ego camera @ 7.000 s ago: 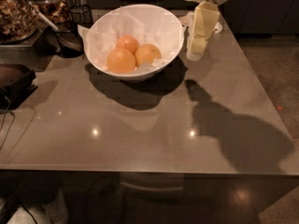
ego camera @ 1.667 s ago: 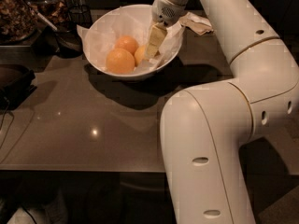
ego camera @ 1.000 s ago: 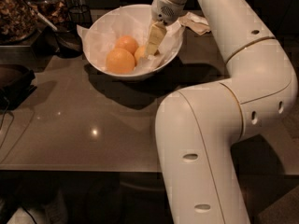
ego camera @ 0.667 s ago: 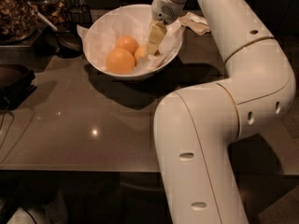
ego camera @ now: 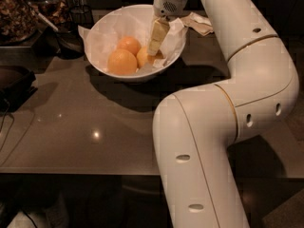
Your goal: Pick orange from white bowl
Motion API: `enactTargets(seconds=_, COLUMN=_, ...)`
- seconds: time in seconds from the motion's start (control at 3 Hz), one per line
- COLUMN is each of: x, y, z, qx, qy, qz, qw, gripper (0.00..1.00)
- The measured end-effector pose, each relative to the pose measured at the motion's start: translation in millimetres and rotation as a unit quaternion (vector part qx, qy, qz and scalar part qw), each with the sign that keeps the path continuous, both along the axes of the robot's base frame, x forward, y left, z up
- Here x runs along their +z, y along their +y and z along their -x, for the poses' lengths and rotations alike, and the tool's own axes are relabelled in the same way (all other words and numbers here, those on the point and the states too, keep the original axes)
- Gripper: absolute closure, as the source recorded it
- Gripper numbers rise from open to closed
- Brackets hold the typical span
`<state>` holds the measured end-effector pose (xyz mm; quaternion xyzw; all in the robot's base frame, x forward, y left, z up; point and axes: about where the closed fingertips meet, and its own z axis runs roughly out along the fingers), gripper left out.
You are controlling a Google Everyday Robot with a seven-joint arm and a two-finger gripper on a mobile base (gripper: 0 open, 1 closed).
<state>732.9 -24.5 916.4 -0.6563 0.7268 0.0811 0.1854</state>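
Glossy white bowl, lined with crinkled matt paper; matt skin on the orange; smooth cream plastic gripper low inside the bowl's right side, over that orange; smooth, reflective grey-brown table; satin white plastic arm

Glossy grey-brown table, dim surroundings

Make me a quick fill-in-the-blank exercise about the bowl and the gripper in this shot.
The white bowl holds ____ round fruits.
The gripper is inside the bowl, at the orange on the ____ side of the picture.
Crinkled white ____ lines the bowl.
Missing words: three; right; paper.
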Motion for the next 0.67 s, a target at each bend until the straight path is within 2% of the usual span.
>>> enactTargets(seconds=0.67, x=0.5, y=2.4, z=0.1, qx=0.004, qy=0.000, qz=0.003, qw=1.0000, gripper=0.18)
